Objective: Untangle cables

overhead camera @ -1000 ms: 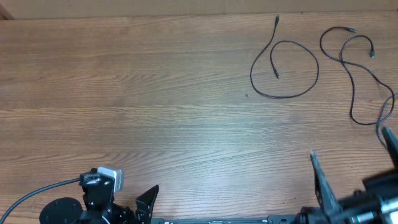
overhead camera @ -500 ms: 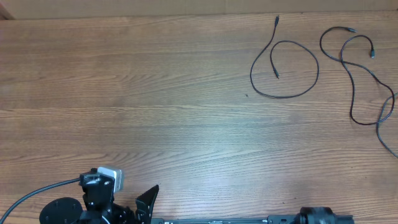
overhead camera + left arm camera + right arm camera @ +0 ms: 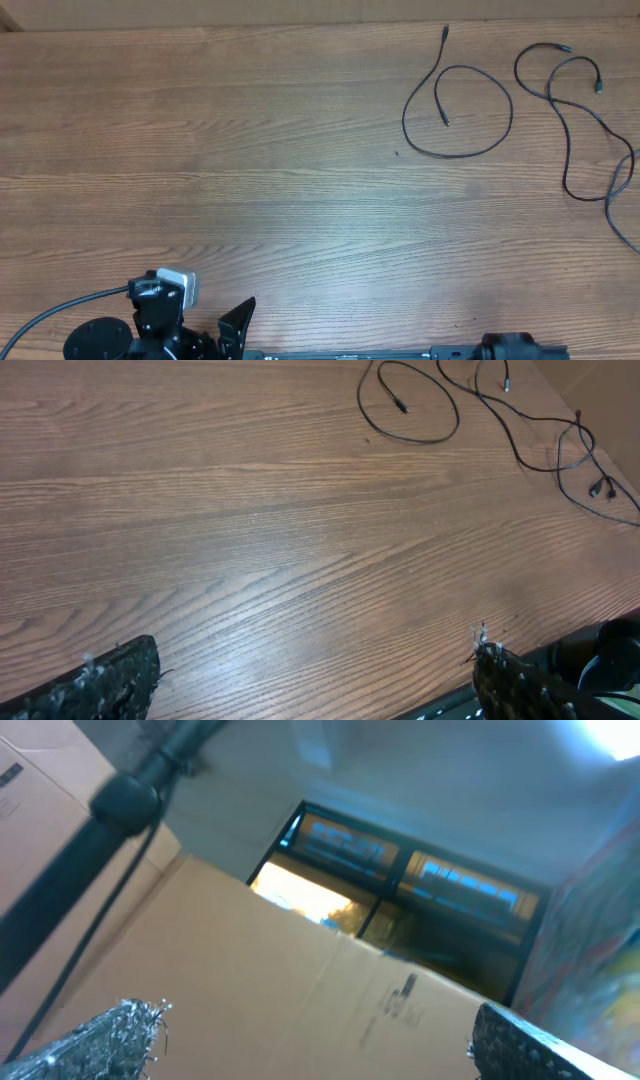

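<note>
Overhead, three cables lie on the far right part of the wooden table (image 3: 200,150), the shorter one apart from the other two, which cross. The shorter cable (image 3: 478,152) is a thin black cord. One small plug end sits near the table's far edge. From there the cord runs down, swings round in one open, roughly round loop, and ends with its other plug inside that loop. The longer cable (image 3: 567,130), just as thin and black, lies to the right of it. Two small plug ends show near its top, and below them it winds in loose bends toward the table's right edge, where the third cable crosses it and runs out of view. The cords lie flat, with no knot visible. Any marking on the plugs is too small to tell. The left gripper (image 3: 315,652) hangs over bare wood at the near edge, well away from the cables. Its jaws are spread wide and nothing is between them. The right gripper (image 3: 315,1020) points up and away from the table, its jaws likewise spread wide and empty. Behind it is a cardboard box (image 3: 300,990) bearing a few dark printed marks that are too blurred to read.
</note>
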`<state>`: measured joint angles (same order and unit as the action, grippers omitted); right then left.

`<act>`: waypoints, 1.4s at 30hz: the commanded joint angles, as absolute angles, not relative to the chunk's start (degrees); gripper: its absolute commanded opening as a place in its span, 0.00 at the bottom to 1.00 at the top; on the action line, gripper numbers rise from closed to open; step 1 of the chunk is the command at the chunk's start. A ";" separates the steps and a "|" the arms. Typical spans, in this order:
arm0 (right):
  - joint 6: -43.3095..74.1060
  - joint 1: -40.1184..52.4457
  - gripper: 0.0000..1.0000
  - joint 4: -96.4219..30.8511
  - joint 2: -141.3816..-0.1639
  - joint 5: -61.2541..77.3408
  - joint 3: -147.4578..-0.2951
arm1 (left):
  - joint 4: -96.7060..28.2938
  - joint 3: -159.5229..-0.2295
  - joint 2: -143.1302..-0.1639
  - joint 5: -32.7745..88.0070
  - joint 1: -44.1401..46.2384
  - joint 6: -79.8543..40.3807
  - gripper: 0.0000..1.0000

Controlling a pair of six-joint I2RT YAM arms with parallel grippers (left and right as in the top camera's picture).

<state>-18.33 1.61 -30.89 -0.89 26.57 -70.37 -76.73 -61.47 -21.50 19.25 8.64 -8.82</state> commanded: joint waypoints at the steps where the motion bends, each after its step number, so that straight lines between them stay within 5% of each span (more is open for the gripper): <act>1: -19.77 1.56 1.00 -32.32 -0.25 25.56 -72.69 | -76.55 -61.63 -21.26 19.07 9.04 -8.99 0.99; 18: -19.81 1.50 1.00 -27.20 -0.27 25.56 -72.55 | -76.55 -61.63 -21.26 19.05 9.04 -8.99 1.00; 42: -18.31 1.50 1.00 -16.78 -0.27 25.32 -44.86 | -76.55 -61.63 -21.26 19.07 9.04 -8.99 1.00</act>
<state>-19.53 1.54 -16.69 -0.84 26.50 -47.79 -76.73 -61.47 -21.50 19.25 8.64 -8.82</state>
